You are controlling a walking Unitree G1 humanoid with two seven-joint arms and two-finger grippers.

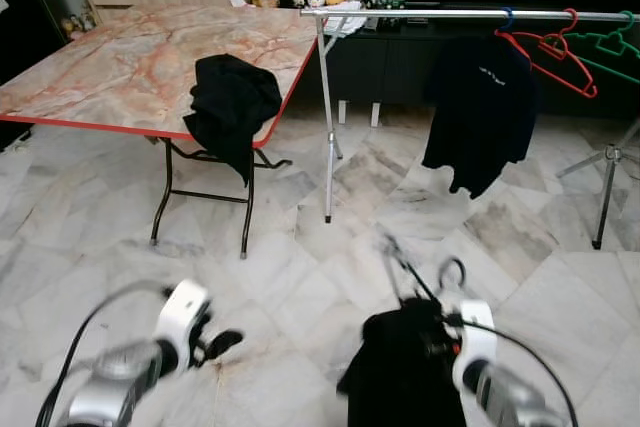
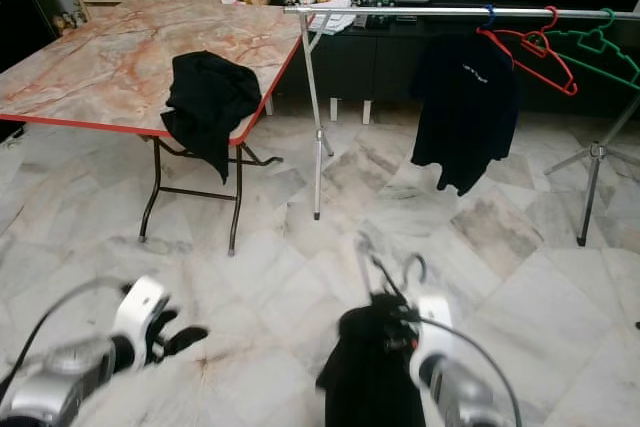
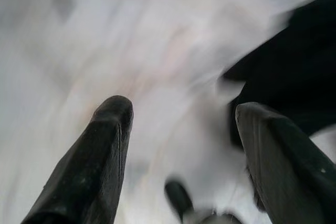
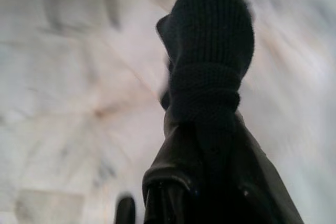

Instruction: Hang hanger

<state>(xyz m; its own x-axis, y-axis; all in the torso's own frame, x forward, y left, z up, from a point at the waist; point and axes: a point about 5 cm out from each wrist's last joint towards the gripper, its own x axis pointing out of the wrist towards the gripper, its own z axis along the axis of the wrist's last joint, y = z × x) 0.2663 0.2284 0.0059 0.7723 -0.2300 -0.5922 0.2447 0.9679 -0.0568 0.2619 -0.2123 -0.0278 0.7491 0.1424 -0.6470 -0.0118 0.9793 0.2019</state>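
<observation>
**Carrying a dressed hanger toward the rail**

Low in the frame, the right hand [image 1: 440, 332] is closed on a hanger [image 1: 405, 272] with a black garment [image 1: 400, 372] draped from it; its hook [image 1: 453, 269] curls up just above the wrist. At lower left the left hand [image 3: 178, 156] hovers over the marble floor [image 1: 300, 267] with its fingers [image 3: 100, 150] spread apart and nothing between them.

A silver clothes rail [image 1: 420, 14] runs across the upper right. It carries a black T-shirt [image 1: 480, 112], a red hanger [image 1: 555, 57] and a green hanger [image 1: 610, 47]. Another black garment [image 1: 230, 102] lies over the edge of the marble-patterned tabletop [image 1: 130, 67] at upper left.

To do this well, I judge the robot should close in on the rail, lift the hook above the bar, and settle it into the bare stretch left of the T-shirt before letting go.

Small pale print shows on the T-shirt's chest, too small to read.
</observation>
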